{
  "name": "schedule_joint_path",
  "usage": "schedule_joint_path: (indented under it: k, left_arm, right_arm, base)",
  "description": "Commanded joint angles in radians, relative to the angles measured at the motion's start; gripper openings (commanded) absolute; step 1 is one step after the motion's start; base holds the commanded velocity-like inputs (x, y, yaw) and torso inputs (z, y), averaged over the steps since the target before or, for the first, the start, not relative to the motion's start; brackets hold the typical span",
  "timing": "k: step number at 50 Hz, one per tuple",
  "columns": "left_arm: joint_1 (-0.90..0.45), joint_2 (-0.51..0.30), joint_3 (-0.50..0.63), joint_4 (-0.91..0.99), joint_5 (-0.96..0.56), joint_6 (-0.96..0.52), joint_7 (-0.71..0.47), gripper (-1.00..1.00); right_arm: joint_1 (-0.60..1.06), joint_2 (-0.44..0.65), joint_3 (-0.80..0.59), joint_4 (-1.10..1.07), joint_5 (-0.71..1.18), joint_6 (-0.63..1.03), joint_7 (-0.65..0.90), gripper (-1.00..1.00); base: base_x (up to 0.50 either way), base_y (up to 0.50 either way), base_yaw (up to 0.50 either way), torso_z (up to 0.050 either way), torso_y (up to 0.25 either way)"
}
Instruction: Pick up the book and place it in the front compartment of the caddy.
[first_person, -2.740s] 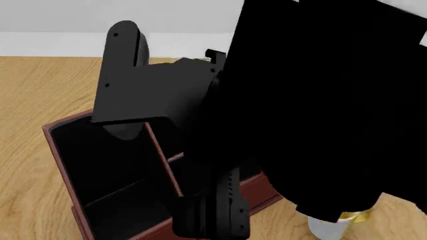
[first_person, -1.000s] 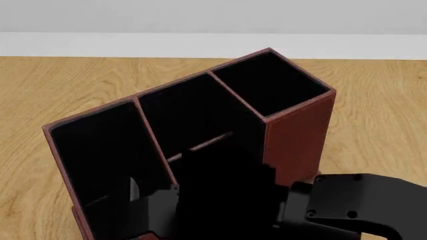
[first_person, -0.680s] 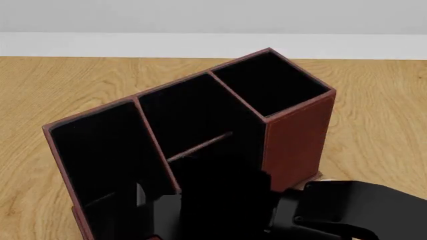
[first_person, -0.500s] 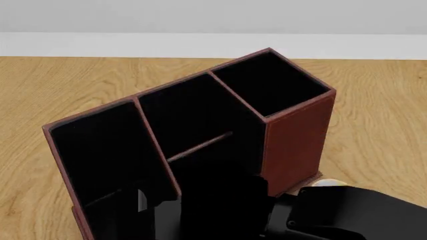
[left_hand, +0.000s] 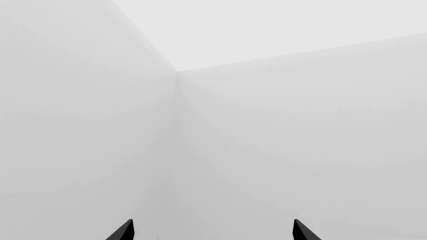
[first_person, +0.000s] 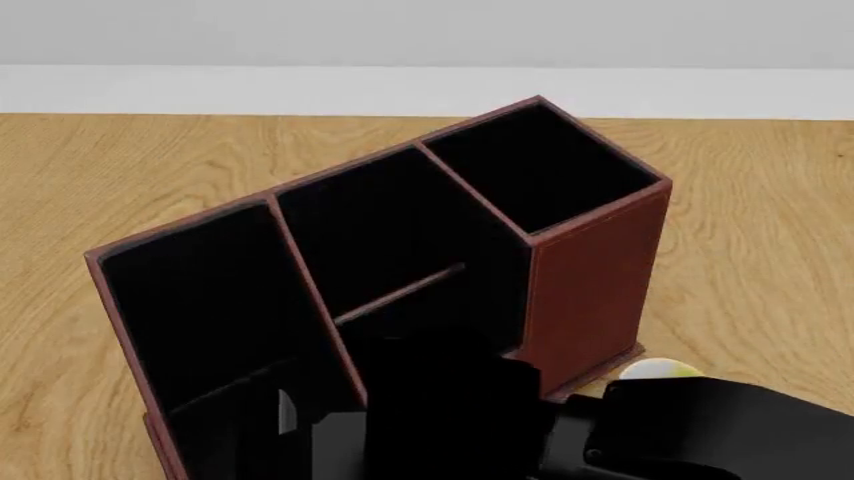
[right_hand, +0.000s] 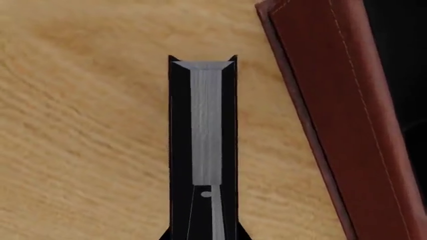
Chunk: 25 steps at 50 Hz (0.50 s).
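The caddy (first_person: 587, 270) stands in the middle of the wooden table, red-brown outside and black inside, with three open sections showing. In the right wrist view the book (right_hand: 205, 125) is seen edge-on: black covers and a white page edge. My right gripper (right_hand: 203, 236) is shut on it. The book hangs over bare wood just outside the caddy's wall (right_hand: 333, 100). In the head view the book and the right arm (first_person: 707, 430) merge into one black mass at the caddy's near side. My left gripper (left_hand: 212, 231) is open and empty, facing only grey walls.
The top of a white-and-yellow mug (first_person: 654, 370) peeks out between the caddy's near right corner and my right arm. The wooden table (first_person: 761, 250) stretches around the caddy to a white wall at the back.
The right arm and book, which blocked much of the head view 2.7 s ago, now sit low at the caddy's near side. Over the last second they sank slightly, uncovering the mug's top.
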Motion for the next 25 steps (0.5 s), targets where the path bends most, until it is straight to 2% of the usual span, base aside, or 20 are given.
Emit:
schedule_joint_path:
  k: [1,10,25]
  left_arm:
    - [-0.001,0.000,0.005,-0.002,0.003,0.007,0.000,1.00]
    - [0.000,0.006,0.017,-0.002,0.009,0.013,0.001,1.00]
    - [-0.048,-0.018,0.050,-0.001,-0.012,0.006,-0.024,1.00]
  right_arm:
    - [0.053,0.053,0.014,-0.136,0.009,0.042,0.006,-1.00]
    - [0.112,0.136,0.049,-0.310,0.052,0.124,0.042,-1.00]
    - [0.199,0.233,0.083,-0.446,0.083,0.187,0.056,-1.00]
  base:
    - [0.00,0.00,0.00,0.000,0.000]
    - [0.00,0.00,0.00,0.000,0.000]
    - [0.00,0.00,0.00,0.000,0.000]
